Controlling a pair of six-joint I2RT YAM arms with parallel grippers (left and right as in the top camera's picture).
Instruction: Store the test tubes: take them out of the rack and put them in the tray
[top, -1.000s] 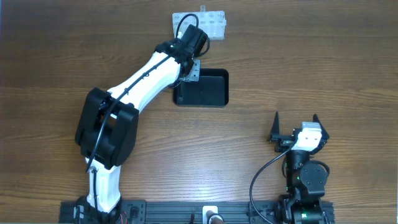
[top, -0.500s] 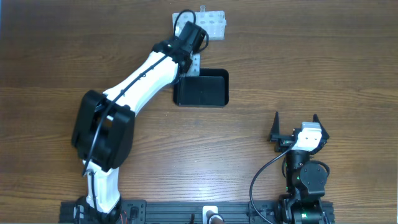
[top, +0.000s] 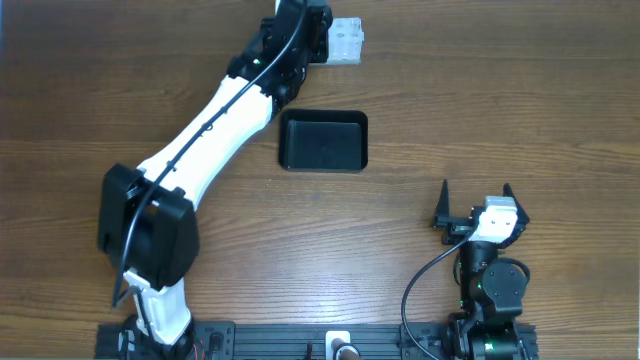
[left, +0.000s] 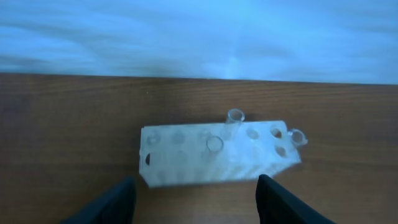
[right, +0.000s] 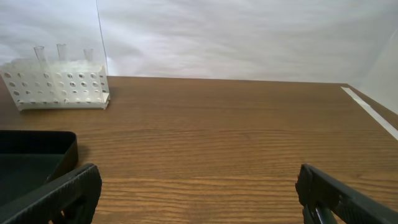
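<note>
- The table (top: 520, 110) is carrying all the work items in its far half, within the left arm's span.
- The left arm (top: 205, 135) is standing at 7 o'clock on the table and lying stretched out diagonally toward 12 o'clock, past the tray's left edge, with its wrist above the rack. Judgement: this long extension is needed because the rack is sitting at the far edge.
- The right arm (top: 487, 270) is sitting folded upright over its base at 5 o'clock, well apart from the tray. Its end effector (top: 472, 205) is standing with fingers spread and gripping nothing, apparently parked out of the way.
- The tray (top: 323, 141) is lying near the table's centre and is holding no tube that can be made out. It is lying between the rack and the arm bases, which is keeping the transfer path short.
- The rack (left: 217, 155) is sitting at 12 o'clock from the tray, apart from it.
- The left end effector (left: 196, 180) is hovering above the rack with fingers wide apart and empty, one on each side of the rack's near face. Judgement: it is lining up for a first pick.
- The test tubes (right: 60, 51) are standing upright in the rack's holes. Three are showing, so the task is barely begun.
</note>
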